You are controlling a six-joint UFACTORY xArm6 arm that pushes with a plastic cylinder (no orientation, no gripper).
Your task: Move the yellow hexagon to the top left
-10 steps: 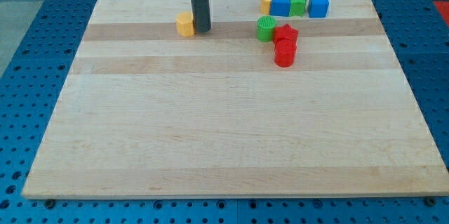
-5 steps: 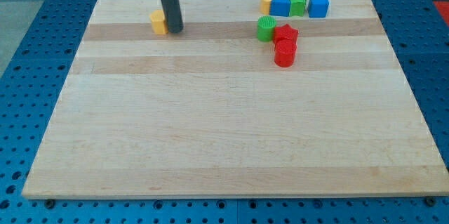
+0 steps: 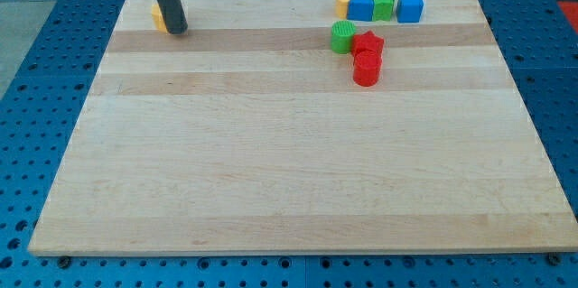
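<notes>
Bright, even, sharp; faint shadows.

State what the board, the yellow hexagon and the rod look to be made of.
Board: pale wood, matte, showing glued strips and grain.
Yellow hexagon: likely plastic, plain uniform colour, mostly hidden behind the rod.
Rod, my tip touching the hexagon's right side: dark, smooth, metal or plastic, unclear.

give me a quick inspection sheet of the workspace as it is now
surface: wooden board, flat, on a blue perforated table
job's things: yellow hexagon near the board's top left corner, mostly hidden behind the rod
clutter: near the view's top right, a row of yellow block, blue block, green star, blue cube; below them green block, two red blocks
end effector: my tip against the hexagon's right side
cables: nothing seen
surroundings: grey floor at the view's top left and something red at its top right edge, beyond the table
</notes>
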